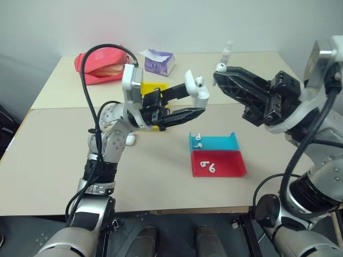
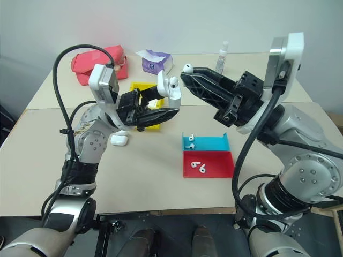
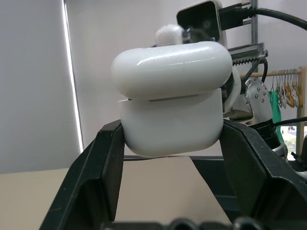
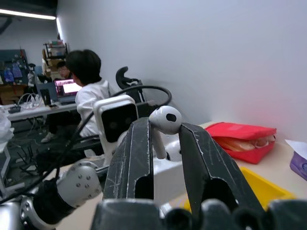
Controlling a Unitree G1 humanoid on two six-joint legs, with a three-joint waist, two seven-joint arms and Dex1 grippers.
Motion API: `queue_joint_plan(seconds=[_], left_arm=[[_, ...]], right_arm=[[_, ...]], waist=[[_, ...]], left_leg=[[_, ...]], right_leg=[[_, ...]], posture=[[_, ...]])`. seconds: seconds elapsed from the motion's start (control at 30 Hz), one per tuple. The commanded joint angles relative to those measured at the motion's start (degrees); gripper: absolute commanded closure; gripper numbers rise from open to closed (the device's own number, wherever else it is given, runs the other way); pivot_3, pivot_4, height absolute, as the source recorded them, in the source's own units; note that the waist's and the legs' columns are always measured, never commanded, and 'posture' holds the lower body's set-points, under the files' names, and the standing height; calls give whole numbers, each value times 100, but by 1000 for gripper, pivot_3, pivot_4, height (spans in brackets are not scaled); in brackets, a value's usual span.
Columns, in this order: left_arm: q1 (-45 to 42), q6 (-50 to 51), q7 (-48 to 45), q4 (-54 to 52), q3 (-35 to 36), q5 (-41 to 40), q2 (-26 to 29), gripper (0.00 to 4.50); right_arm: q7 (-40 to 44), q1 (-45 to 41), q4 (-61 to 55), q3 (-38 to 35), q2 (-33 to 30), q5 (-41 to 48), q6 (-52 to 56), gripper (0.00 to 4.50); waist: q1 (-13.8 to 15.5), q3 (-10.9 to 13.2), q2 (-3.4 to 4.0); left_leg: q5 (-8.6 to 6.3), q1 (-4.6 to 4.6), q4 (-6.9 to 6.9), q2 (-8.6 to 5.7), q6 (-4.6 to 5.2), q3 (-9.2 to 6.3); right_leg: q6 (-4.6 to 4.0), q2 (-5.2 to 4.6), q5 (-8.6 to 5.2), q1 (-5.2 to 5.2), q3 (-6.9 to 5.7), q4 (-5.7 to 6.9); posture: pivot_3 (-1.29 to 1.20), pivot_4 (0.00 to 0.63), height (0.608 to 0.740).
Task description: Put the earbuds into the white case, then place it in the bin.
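while raised above the worktop (image 1: 161, 176), left claw (image 1: 195, 99) clamps the white case (image 1: 197, 87), lid open, ready for loading; right claw (image 1: 221, 70) pinches an earbud (image 1: 220, 67) by its stem just beside it. yellow bin (image 2: 140, 87) behind, awaiting the case.

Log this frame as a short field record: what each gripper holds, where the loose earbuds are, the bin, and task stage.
left gripper: shut on the white case, lid open
right gripper: shut on one earbud, beside the case
blue tray: two earbuds
red tray: two earbuds
second case: on table
bin: yellow, behind left gripper
stage: earbud not yet in case
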Motion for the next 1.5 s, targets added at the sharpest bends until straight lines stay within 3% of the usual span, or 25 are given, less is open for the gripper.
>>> queue_joint_plan(seconds=[0.03,0.23,0.47,0.73,1.07,1.17,1.3,1.43,1.5], left_arm=[[-178,-88,-120,-42,18,-36,-55,1773],[-213,-68,-158,-61,39,-32,-87,1773],[-169,-98,-153,-115,53,6,-71,1773],[-150,-126,-150,-180,68,24,-85,1773],[-51,-102,-159,-159,49,91,-24,1773],[1,-142,-196,-98,-7,188,16,1773],[30,-210,-361,-50,-104,284,43,1773],[30,-258,-508,121,-216,417,63,1773],[19,-310,-659,285,-331,522,28,1773]], right_arm=[[-530,50,-147,129,-128,595,-181,3883],[-855,481,-178,386,-617,1246,-571,3883],[-828,894,-75,919,-1246,1411,-1098,3883],[-1030,914,26,1161,-1923,1780,-1431,1104],[-974,1282,-46,945,-2498,2303,-1905,1104],[-723,1346,-46,843,-2660,2254,-2152,1592],[-545,1091,277,779,-3152,2190,-2212,2877],[-230,485,671,1343,-3848,1837,-1945,4284],[-202,-280,834,1986,-3959,1638,-1661,4453]], waist=[[-12,0,0],[-59,0,0],[-92,0,0],[-91,0,-1],[-76,1,-1],[-77,1,-2],[-73,1,-2],[-74,1,-1],[-94,1,-1]], left_leg=[[-1,0,0,0,1,0],[-5,2,0,1,10,2],[-13,4,-1,1,25,1],[-15,5,-1,3,29,1],[-19,4,0,3,35,2],[-19,5,0,3,36,2],[-20,5,0,3,38,2],[-24,7,0,4,45,6],[-27,10,-1,6,50,6]], right_leg=[[0,0,0,0,0,0],[0,0,0,2,-1,0],[0,2,0,3,-2,0],[0,3,0,7,-5,-3],[0,3,0,10,-4,-8],[0,3,0,11,-5,-8],[0,3,0,12,-6,-10],[0,5,0,13,-5,-12],[0,11,-1,14,-6,-14]], posture=[[0,150,740],[0,150,740],[0,150,740],[0,150,740],[0,150,740],[0,150,740],[0,150,740],[0,150,740],[0,150,740]])
